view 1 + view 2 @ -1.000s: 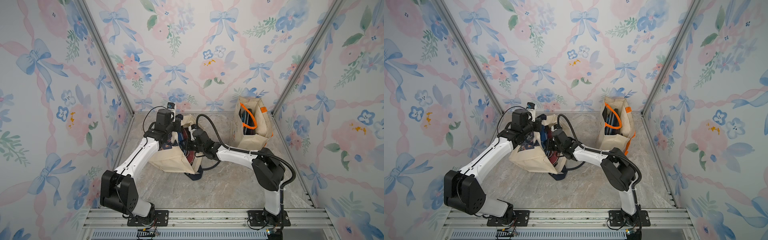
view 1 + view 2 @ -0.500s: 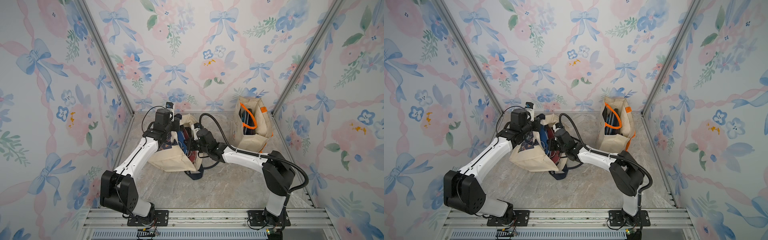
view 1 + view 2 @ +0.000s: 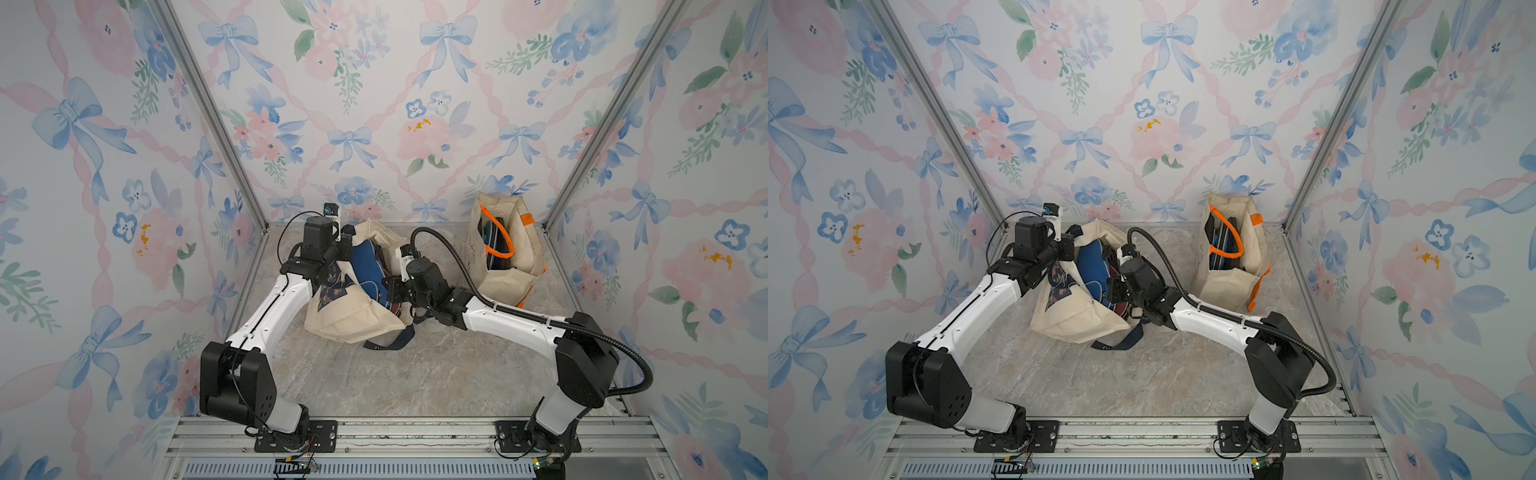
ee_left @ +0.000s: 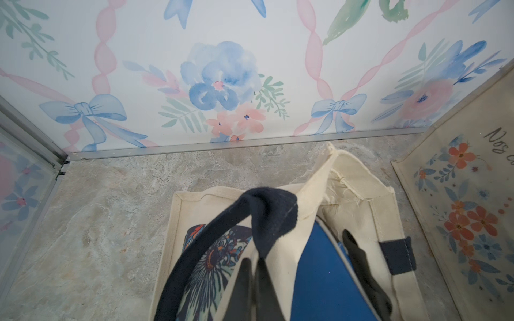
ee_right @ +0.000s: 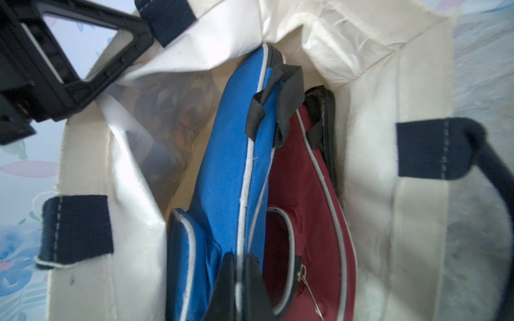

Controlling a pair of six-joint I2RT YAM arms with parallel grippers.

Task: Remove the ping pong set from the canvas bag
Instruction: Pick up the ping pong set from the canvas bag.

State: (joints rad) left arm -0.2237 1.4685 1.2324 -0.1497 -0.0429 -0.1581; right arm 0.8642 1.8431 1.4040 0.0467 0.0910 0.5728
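The right wrist view looks closest inside the canvas bag [image 5: 370, 166]. The blue case [image 5: 230, 155] and maroon case [image 5: 306, 194] are woven fabric with white piping. They stand on edge, touching, long axes parallel to the bag's broad walls. My right gripper [image 5: 239, 259] is pinched on the blue case's piped seam. In the left wrist view, the left gripper [image 4: 251, 262] is clamped on the bag's navy handle [image 4: 267, 216].

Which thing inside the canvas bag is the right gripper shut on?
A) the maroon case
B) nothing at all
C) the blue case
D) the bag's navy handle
C: in the right wrist view the right gripper is pinched shut on the white-piped edge of the blue case, while the maroon case lies beside it.
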